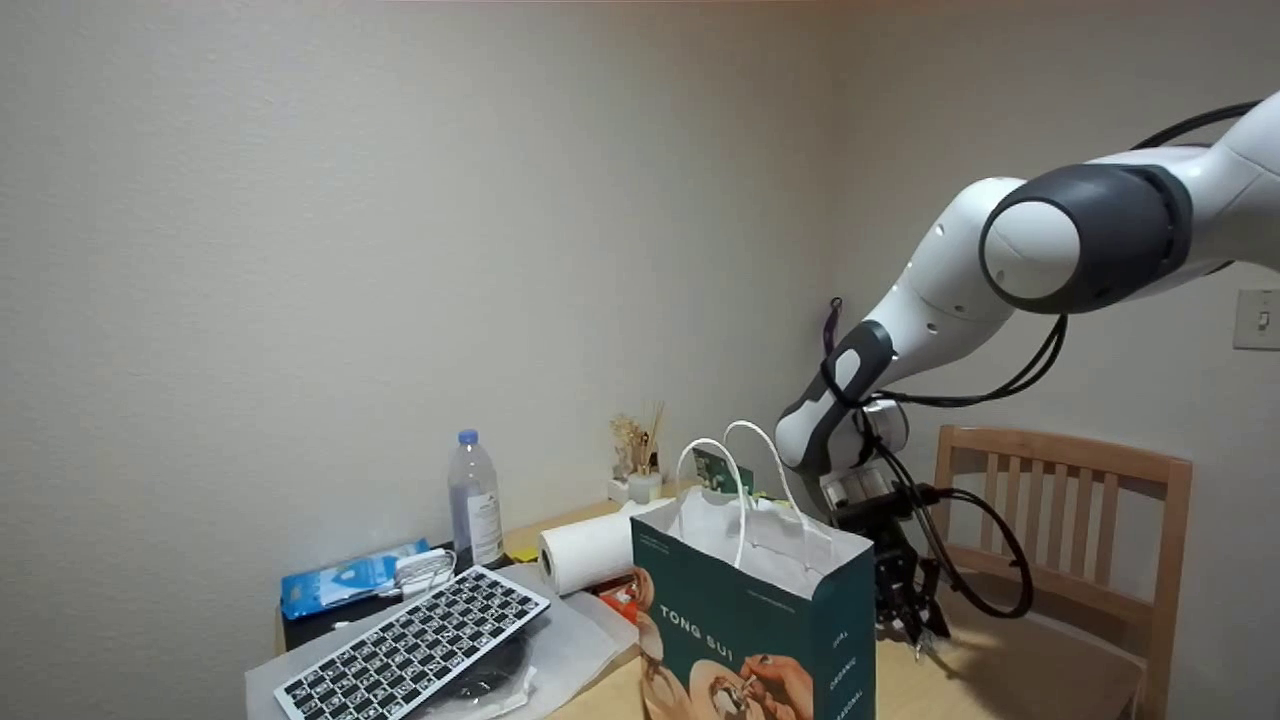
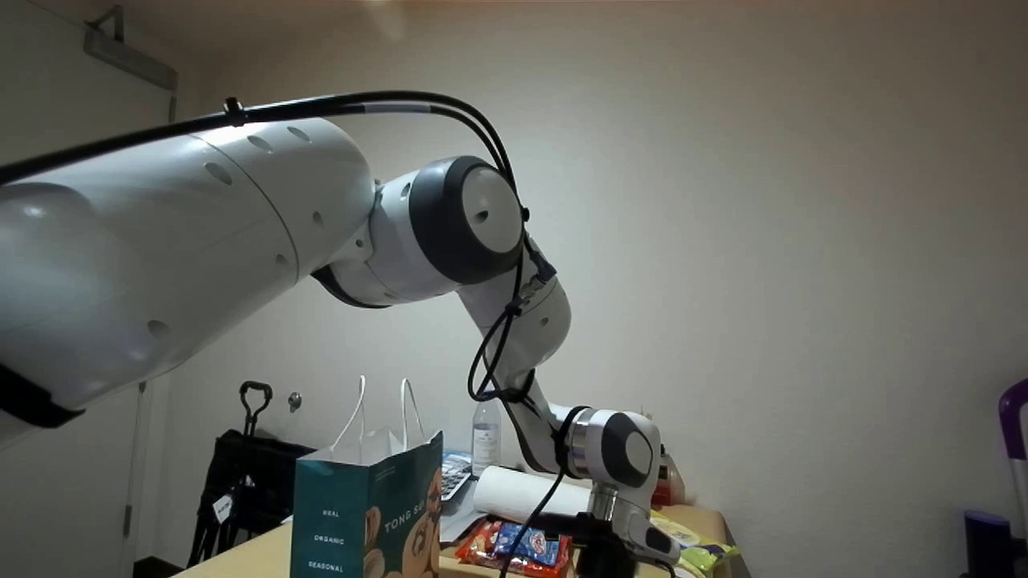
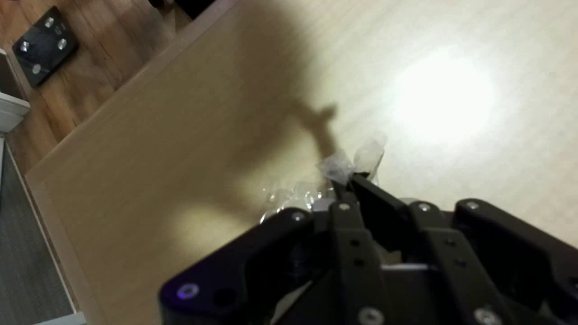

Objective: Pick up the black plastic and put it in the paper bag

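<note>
One hand [image 3: 347, 181] pinches clear plastic [image 3: 336, 167] right of the paper bag [image 1: 745, 625], below its top, in an exterior view.

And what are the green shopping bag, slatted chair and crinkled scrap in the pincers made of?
The Tong Sui bag: probably matte paper, going by its crisp folded edges.
The slatted chair: seemingly satin-finished wood, from its warm tan colour, though grain is indistinct.
The crinkled scrap: likely thin, shiny plastic film, being see-through with bright glints.
</note>
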`<move>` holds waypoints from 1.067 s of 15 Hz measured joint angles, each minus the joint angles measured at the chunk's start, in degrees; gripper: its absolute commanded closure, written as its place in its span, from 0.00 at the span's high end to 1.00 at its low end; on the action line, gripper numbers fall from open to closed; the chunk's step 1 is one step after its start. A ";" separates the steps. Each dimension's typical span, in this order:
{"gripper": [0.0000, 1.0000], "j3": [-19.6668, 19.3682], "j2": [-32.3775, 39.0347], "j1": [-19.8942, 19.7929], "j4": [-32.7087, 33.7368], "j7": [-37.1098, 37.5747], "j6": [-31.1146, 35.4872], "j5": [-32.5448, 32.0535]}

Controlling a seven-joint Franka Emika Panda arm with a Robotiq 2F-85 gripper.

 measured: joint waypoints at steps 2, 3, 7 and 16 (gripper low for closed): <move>0.02 0.10 -4.24 0.96 -2.91 0.00 3.15 0.16; 0.02 0.17 -7.24 1.60 -5.01 0.00 4.49 0.16; 0.02 0.36 -19.72 4.63 -13.16 0.87 7.17 0.16; 0.01 0.49 -31.84 7.26 -21.78 3.33 5.71 -0.21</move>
